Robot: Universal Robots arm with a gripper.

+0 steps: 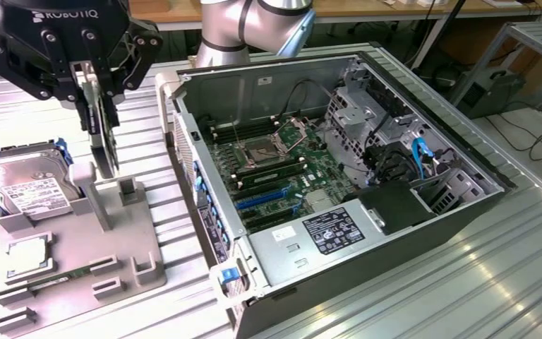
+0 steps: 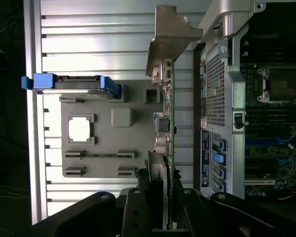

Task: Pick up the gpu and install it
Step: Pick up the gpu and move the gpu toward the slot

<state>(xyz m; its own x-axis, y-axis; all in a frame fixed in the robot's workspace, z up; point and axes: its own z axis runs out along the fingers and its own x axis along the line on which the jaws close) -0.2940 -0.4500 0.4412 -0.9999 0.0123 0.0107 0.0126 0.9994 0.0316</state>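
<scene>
Exterior view: gpu [image 1: 107, 145], thin black card seen edge-on, upright, clamped in gripper [image 1: 95, 81]. Hangs over grey holder tray [image 1: 111, 265], on exterior view's left of open computer case [image 1: 346, 176]. Lower end near tray post; contact unclear. On tray: one hard drive [image 1: 26, 187], one processor chip [image 1: 28, 248], one memory stick [image 1: 59, 275].

Wrist view: gpu [image 2: 168, 98] edge-on, pale metal bracket [image 2: 171, 34] at far end, pinched by gripper [image 2: 160, 202]. Computer case [image 2: 227, 74] just beside card. One hard drive [image 2: 71, 82], blue-railed, standing on tray.
</scene>
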